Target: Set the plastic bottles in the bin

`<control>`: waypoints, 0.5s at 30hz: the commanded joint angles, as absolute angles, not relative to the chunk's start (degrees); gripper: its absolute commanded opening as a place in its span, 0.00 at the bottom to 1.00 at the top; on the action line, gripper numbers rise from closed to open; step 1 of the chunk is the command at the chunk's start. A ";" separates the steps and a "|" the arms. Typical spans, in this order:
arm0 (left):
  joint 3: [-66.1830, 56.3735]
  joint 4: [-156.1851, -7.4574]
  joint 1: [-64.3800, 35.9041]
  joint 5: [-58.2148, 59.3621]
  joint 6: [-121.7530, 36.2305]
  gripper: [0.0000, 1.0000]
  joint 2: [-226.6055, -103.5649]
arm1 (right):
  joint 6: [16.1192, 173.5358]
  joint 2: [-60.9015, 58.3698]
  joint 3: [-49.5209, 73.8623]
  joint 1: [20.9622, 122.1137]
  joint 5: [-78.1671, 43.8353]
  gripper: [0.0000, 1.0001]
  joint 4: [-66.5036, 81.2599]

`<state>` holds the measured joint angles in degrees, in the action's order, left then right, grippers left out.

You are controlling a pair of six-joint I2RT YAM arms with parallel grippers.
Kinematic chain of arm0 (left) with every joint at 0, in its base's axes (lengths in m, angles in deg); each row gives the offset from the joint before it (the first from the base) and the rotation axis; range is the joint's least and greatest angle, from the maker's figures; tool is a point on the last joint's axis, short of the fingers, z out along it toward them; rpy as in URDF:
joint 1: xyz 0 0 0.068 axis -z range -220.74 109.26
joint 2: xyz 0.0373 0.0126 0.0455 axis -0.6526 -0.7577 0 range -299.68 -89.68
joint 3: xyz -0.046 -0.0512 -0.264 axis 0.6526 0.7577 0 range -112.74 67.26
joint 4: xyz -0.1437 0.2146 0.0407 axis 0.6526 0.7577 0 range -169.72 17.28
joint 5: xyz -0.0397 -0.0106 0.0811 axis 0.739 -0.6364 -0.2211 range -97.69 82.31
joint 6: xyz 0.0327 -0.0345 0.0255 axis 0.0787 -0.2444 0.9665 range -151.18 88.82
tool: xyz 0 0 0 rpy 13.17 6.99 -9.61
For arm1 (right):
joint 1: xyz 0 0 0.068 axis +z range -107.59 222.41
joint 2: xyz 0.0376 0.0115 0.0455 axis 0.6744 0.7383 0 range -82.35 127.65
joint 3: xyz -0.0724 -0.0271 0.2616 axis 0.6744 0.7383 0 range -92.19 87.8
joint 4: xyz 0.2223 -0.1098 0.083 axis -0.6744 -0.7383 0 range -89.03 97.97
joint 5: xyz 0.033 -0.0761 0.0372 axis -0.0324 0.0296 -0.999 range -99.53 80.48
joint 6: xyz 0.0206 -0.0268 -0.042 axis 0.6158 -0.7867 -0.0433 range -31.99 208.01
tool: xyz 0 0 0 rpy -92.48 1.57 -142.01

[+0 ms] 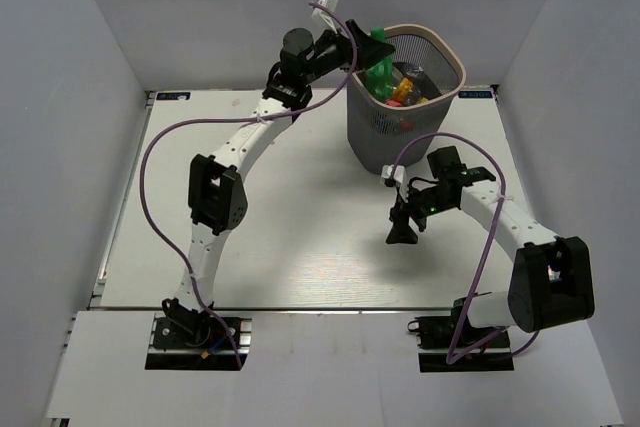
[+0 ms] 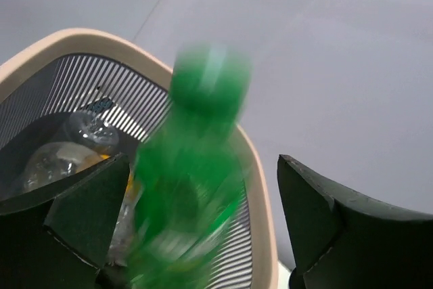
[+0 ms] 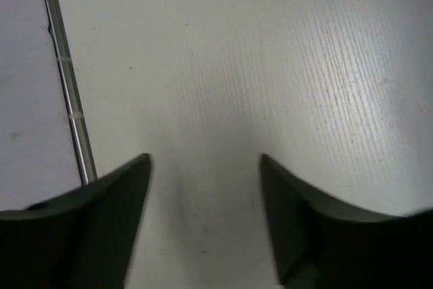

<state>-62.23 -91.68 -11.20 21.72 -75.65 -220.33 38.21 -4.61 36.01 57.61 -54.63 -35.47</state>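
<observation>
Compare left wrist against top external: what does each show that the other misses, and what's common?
Left wrist only: the green bottle blurred between the wide-open left jaws, a gap on its right side, and a clear crumpled bottle down inside the bin. Top external only: the right arm, its jaws over the table, apart from the bin; the bin's whole mesh wall standing at the table's far side. Shared: the green bottle at the bin's mouth, the pale rim, the left jaws.
</observation>
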 commanded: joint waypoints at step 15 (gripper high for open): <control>-31.40 -66.38 -11.55 6.83 -42.98 1.00 -181.21 | 69.19 -9.82 36.30 57.53 -40.13 0.90 -17.35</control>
<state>-41.20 -77.98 -10.76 11.97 -56.74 -194.19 57.73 -6.08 38.22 57.70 -46.76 -24.17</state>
